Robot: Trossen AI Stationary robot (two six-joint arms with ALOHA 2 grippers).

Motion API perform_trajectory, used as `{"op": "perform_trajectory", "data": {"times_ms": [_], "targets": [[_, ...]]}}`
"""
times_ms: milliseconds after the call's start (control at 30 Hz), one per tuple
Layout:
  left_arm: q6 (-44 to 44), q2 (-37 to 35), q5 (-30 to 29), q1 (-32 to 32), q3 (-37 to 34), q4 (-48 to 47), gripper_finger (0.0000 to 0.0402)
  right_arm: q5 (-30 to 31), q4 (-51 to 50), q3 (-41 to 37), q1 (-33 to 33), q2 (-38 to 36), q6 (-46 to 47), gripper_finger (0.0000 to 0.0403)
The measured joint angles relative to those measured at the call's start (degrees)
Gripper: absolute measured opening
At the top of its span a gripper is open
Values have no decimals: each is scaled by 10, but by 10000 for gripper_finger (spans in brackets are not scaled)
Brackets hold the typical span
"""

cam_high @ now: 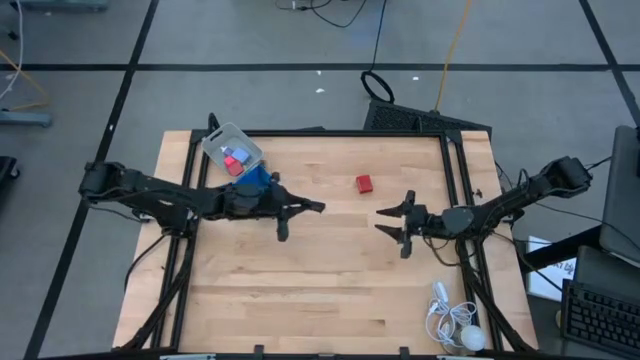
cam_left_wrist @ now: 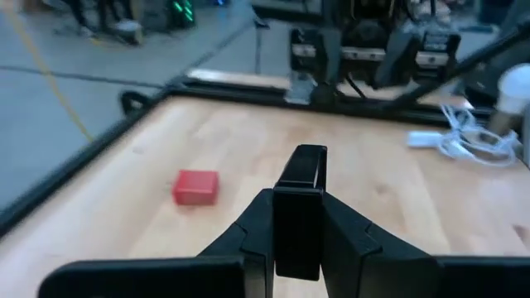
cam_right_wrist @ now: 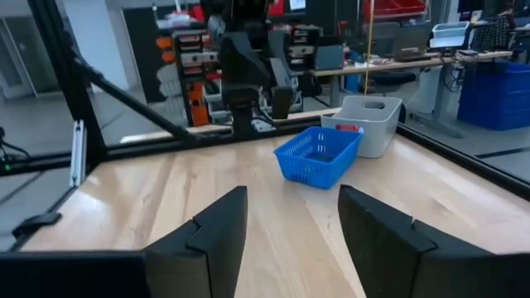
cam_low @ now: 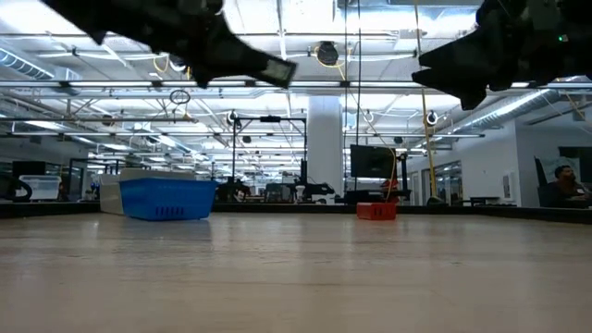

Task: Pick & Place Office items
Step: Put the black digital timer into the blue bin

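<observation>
Meanwhile: red block [cam_high: 364, 183] lies between claws | left claw [cam_high: 318, 207] closed | right claw [cam_high: 381, 220] open

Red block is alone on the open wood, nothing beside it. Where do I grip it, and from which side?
Probably come straight down on the red block and pinch two opposite flat sides. It lies flat and low on the table, so a level approach seems poor. The open right gripper is nearest.

Your left arm stretches in from the left, its hand [cam_high: 312, 207] held above the counter with the fingers closed on a small dark object. Your right arm reaches in from the right, its hand [cam_high: 385, 220] also raised, fingers [cam_right_wrist: 207, 236] standing apart with a clear gap between them
</observation>
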Motion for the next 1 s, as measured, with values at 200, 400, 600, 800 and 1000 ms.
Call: {"op": "perform_trajectory", "data": {"times_ms": [200,400,600,800,1000], "targets": [[7,-94,-32,3,-85,1,66,3,25,-26,0,-28,5,180],[-7,-188,-104,11,-164,-25,66,4,24,-31,0,-34,1,180],[-116,-264,-140,43,-189,-157,60,4,21,-30,-9,-34,10,180],[-233,-286,-158,70,-190,-284,73,3,16,-30,-14,-34,16,180],[-297,-285,-139,106,-190,-329,58,3,15,-30,-14,-34,19,180]]}}
